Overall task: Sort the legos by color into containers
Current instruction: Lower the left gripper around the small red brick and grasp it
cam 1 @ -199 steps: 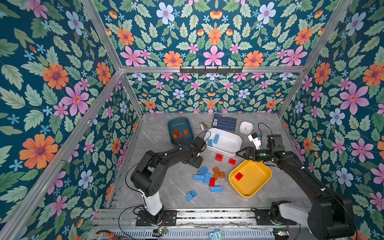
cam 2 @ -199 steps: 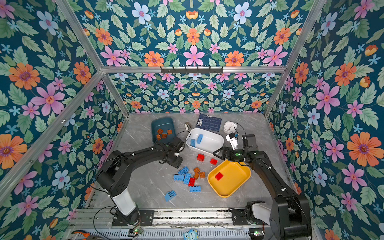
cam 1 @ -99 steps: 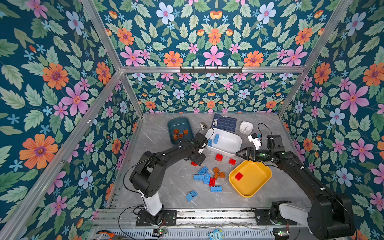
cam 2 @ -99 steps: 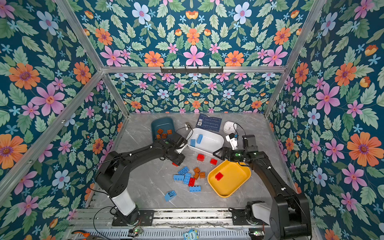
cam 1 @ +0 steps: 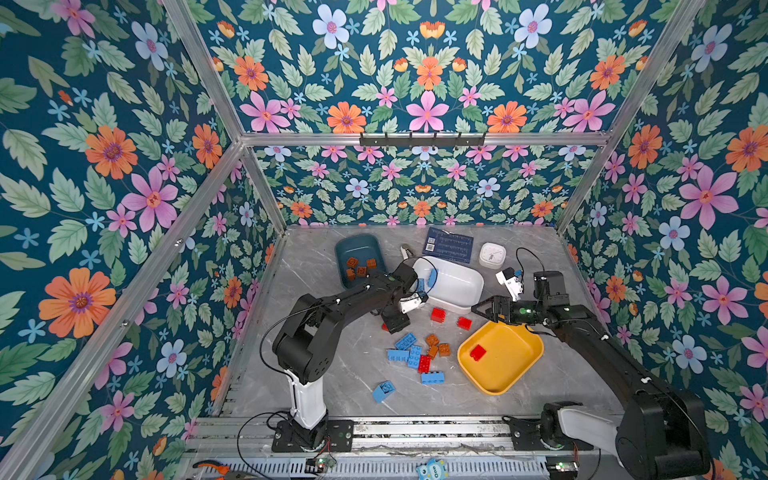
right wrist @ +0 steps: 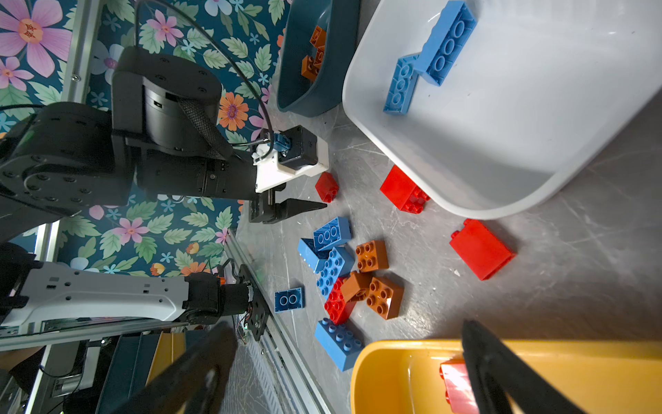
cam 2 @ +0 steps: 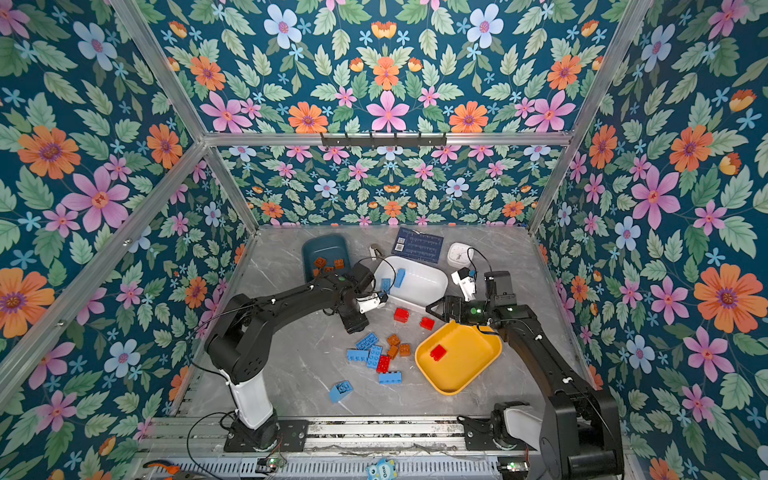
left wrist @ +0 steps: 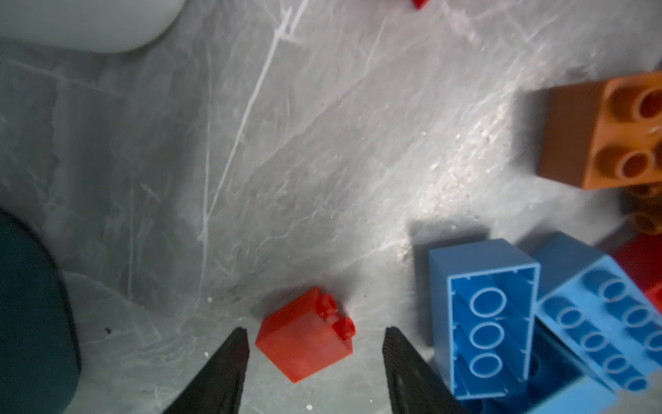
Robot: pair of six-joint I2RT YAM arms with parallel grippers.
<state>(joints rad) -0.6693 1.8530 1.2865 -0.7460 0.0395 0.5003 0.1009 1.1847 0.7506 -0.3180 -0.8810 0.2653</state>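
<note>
Three tubs stand on the table point(cam 1: 332, 395): the white tub point(cam 1: 457, 286) holds two blue bricks point(right wrist: 447, 43), the yellow tub point(cam 1: 511, 357) one red brick point(cam 1: 478, 352), and the teal tub point(cam 1: 357, 249) some orange bricks point(cam 1: 359, 266). The right gripper point(right wrist: 347, 324) hangs over the yellow tub's rim, spread wide with nothing between its jaws. The left gripper point(left wrist: 315, 329) is low at the table, jaws apart on both sides of a small red brick point(left wrist: 304, 344) without touching it, near the loose bricks point(cam 1: 415, 357) between the tubs.

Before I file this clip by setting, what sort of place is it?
Probably a robot test booth: floral walls on an aluminium frame, arms bolted to a rail, and toy bricks.
</note>
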